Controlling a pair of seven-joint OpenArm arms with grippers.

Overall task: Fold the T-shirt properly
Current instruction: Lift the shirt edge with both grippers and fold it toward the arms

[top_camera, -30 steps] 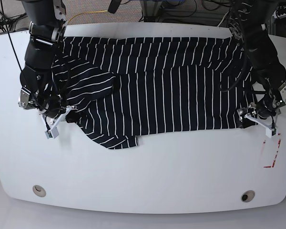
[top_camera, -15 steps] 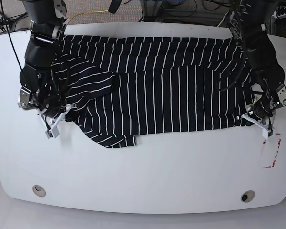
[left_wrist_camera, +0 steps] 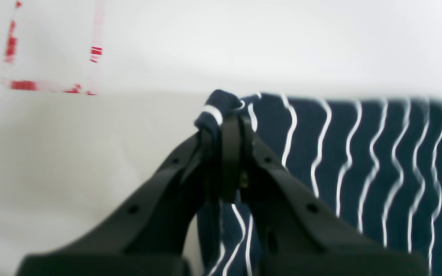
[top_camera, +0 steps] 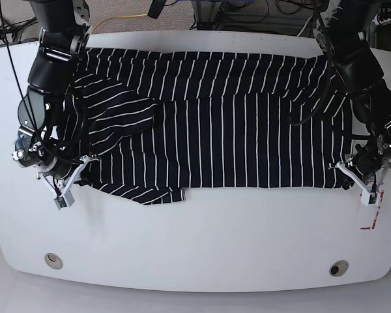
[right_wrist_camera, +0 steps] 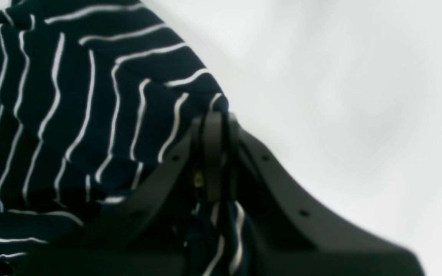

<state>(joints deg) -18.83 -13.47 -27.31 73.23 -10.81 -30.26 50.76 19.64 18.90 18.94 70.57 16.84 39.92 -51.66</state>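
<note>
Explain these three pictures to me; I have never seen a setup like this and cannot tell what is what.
This is a two-armed robot at a white table. One picture looks down from above; the other two come from cameras mounted on each wrist, looking along the black fingers. A dark T-shirt with thin white stripes lies spread on the table. In the overhead picture, the left gripper is on the right and the right gripper on the left. Each is closed on a near corner of the shirt, as the close-ups show. Red marks sit on the table beside the left gripper.
</note>
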